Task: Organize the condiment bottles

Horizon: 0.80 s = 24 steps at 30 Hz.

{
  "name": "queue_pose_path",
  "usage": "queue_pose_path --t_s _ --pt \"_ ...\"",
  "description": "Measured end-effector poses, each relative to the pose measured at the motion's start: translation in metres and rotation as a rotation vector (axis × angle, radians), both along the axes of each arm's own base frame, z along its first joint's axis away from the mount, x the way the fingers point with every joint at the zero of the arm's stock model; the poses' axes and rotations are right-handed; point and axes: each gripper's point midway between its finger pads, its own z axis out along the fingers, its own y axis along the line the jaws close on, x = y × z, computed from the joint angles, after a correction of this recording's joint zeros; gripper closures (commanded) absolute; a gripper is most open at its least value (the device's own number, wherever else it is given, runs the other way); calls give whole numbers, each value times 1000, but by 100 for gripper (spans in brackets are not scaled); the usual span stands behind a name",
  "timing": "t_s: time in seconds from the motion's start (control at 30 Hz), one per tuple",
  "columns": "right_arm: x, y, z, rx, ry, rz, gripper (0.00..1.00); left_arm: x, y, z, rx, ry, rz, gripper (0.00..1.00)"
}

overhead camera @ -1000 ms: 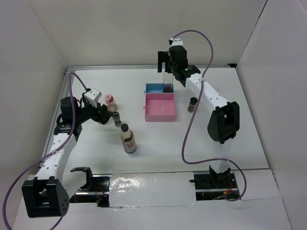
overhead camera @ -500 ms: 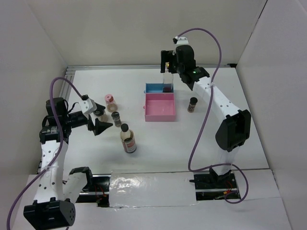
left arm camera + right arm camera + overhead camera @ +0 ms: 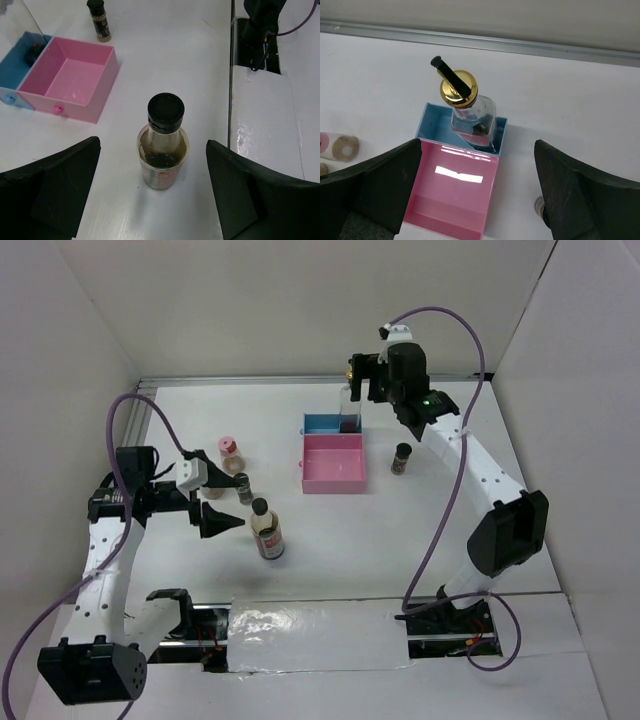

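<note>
Tall clear glass bottle [image 3: 466, 111], gold cap, black spout: stands in blue compartment of pink-and-blue plastic tray [image 3: 333, 480], toward tabletop far edge. Right tool [image 3: 477, 150] spread wide, above bottle, not touching. Black-capped bottle of tan liquid [image 3: 162, 150]: left of centre. Left tool [image 3: 235, 502] spread, facing it, apart. Pink-capped jar [image 3: 229, 448], short dark-capped jar [image 3: 242, 487] just behind tan bottle. Another dark-capped spice jar [image 3: 401, 457] right of tray.

top: overhead, whole table [image 3: 330, 535] | wrists: close, downward | all 3 share tray [image 3: 330, 466]
</note>
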Motion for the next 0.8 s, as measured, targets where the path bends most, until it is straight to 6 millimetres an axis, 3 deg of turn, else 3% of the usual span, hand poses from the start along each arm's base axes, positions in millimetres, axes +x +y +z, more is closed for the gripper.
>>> queue_pose_path --t_s 0.43,0.63,0.8 --pt "-38 -20 6 -1 -11 -30 0 -6 -31 -21 77 13 -142 1" --pt "-46 -29 6 -9 -9 -57 0 9 -36 -39 123 69 -122 17" --pt "-52 -34 10 -11 -18 -72 0 19 -36 -42 131 67 -96 26"
